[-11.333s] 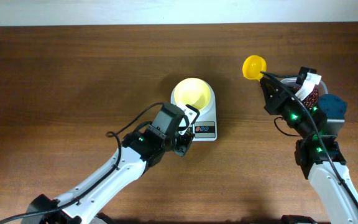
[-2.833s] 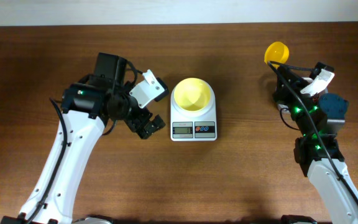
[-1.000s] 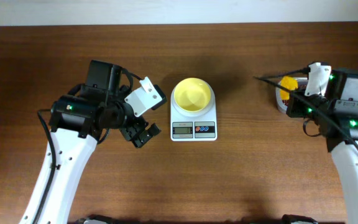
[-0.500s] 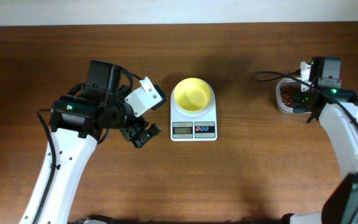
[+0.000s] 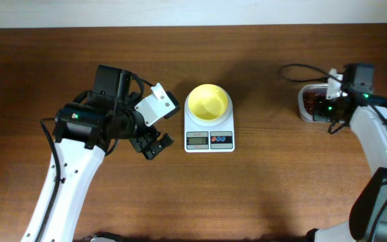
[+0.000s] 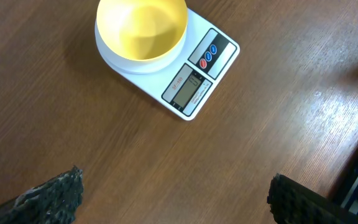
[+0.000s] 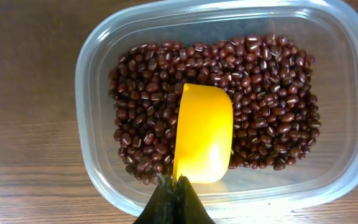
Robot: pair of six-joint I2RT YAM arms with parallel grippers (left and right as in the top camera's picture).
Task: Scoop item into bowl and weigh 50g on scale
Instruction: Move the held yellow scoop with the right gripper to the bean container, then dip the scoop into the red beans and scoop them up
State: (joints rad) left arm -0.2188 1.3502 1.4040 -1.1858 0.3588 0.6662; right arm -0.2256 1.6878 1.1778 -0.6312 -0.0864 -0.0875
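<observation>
Two arms, split jobs. Left gripper (image 6: 176, 202) hangs nearest, left of the scale (image 5: 209, 140) and a little toward the robot's side. Its jaws are spread wide with nothing between them. It looks parked clear so it can't touch the platform and upset the reading, and its camera looks down on the display.

Scale sits mid-tabletop (image 5: 261, 195), display and buttons facing the robot; digits too small to read. Bowl (image 5: 208, 102) sits centred on the scale's platform, just behind the display. It is empty, no beans in it, and is placed there so the weight registers as it fills.

Well right of the scale and slightly further back is a clear tub (image 7: 98, 56) holding the beans (image 7: 266, 81) in a loose layer. Right gripper (image 7: 174, 202) is over the tub's near rim, jaws together and clamped on the handle of the scoop (image 7: 204, 140). The cup lies down among the beans at the tub's middle, and no beans show on its yellow face. That low hold reads as set up for digging.

Judgement: the first scoop load is still to be taken and the task has barely started. The next move calls for filling the scoop, then a level lift and a carry across bare tabletop toward the scale. The risk is beans spilling on the way.
</observation>
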